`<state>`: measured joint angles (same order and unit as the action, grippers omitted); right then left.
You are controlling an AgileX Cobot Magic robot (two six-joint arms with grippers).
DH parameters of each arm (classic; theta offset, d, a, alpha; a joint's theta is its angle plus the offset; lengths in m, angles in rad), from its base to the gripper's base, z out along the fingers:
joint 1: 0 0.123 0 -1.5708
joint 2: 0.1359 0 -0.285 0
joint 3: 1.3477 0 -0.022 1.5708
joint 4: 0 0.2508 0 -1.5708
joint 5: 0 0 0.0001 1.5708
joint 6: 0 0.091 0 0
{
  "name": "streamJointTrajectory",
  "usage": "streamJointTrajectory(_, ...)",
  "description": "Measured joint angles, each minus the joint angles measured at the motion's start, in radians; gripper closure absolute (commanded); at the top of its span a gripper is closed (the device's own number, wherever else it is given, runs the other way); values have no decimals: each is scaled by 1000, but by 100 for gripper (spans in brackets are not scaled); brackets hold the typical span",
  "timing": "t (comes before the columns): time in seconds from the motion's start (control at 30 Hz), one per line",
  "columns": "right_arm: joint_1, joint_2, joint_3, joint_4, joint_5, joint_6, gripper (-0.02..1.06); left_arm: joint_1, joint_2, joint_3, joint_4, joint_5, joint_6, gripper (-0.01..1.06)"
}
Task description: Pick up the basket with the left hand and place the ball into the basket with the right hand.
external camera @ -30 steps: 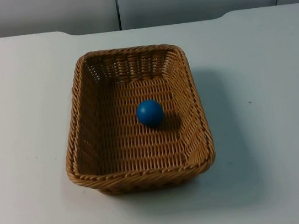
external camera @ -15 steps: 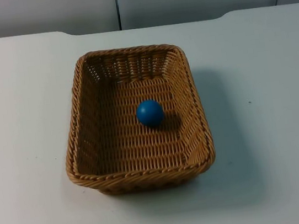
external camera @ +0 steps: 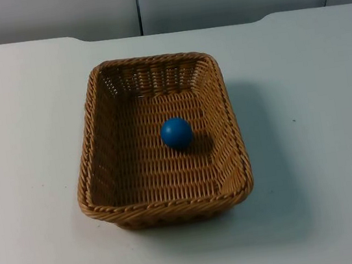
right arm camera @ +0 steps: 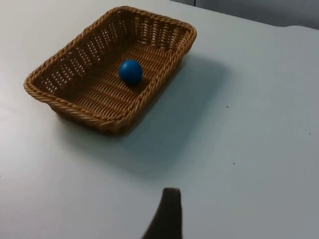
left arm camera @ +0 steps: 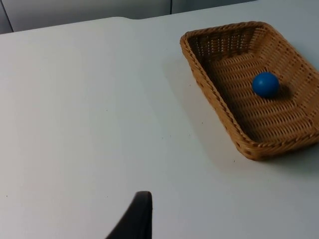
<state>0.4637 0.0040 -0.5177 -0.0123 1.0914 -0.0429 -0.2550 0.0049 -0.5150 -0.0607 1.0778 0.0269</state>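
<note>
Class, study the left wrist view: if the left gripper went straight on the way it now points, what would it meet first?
Most likely the bare white table. The left gripper's fingertip points at open tabletop; the basket with the ball lies off to one side, apparently outside that line, though depth is unclear.

left fingers (left arm camera: 135,219): 1 of my tips in sight, black, matte, plain
left tip shape: a narrow blade that leans and tapers upward, cut off flat and squarish at its end
right fingers (right arm camera: 167,215): 1 of my tips in sight, very dark, brownish-black, matte
right tip shape: slim and slightly curved, widening toward its base, with a rounded, blunt end
markings: both tips smooth, of 1 even dark tone
</note>
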Motion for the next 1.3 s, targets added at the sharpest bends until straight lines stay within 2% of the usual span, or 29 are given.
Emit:
streamJointTrajectory(0.4, 0, 0, 0, -2, 0, 11, 29, 0, 0, 0, 0, 0, 0, 10)
streamJointTrajectory(0.53, -28, 0, 0, -2, 0, 14, 29, 0, 0, 0, 0, 0, 0, 10)
streamJointTrajectory(0.67, -130, 0, 0, -2, 0, 14, 29, 19, 0, 0, 0, 0, 0, 10)
streamJointTrajectory(0.7, -130, 0, 0, -2, 0, 14, 29, 19, 0, 0, 0, 0, 0, 10)
streamJointTrajectory(0.83, -260, 0, 0, -2, 0, 14, 29, 32, 0, 0, 0, 0, 0, 10)
streamJointTrajectory(0.87, -260, 0, 0, -2, 0, 14, 29, 32, 0, 0, 0, 0, 0, 10)
streamJointTrajectory(1.03, -423, 0, 0, -2, 0, 15, 29, 32, 0, 0, 0, 0, 0, 10)
streamJointTrajectory(1.17, -487, 0, 0, -2, 0, 15, 29, 32, 0, 0, 0, 0, 0, 10)
streamJointTrajectory(1.3, -494, 0, 0, -2, -2, 15, 29, 32, 0, 0, 0, 0, 0, 10)
